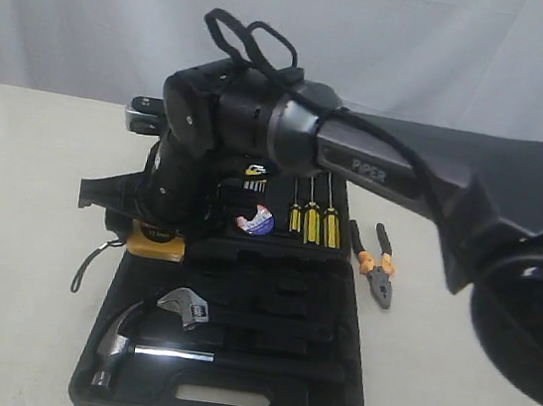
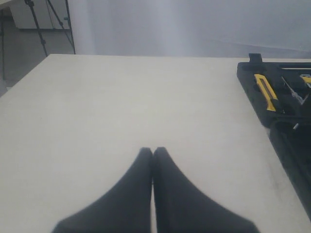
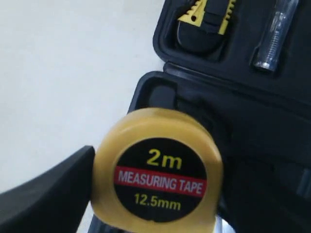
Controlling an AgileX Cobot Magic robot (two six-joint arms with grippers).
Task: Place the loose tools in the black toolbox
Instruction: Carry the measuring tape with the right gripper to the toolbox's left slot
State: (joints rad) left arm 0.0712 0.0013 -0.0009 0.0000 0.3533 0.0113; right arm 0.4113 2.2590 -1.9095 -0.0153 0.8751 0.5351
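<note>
My right gripper is shut on the yellow "2m" tape measure and holds it over the left edge of the open black toolbox. One dark finger shows on each side of the tape measure. The yellow-black utility knife lies in the far half of the case. Next to it rests the labelled black tape roll. The orange-handled pliers lie on the table right of the case. My left gripper is shut and holds nothing, above bare table left of the toolbox.
A steel claw hammer and an adjustable wrench sit in the near half of the case, three yellow-black screwdrivers in the far half. The tape measure's black strap dangles in the air. My right arm spans the case from the right.
</note>
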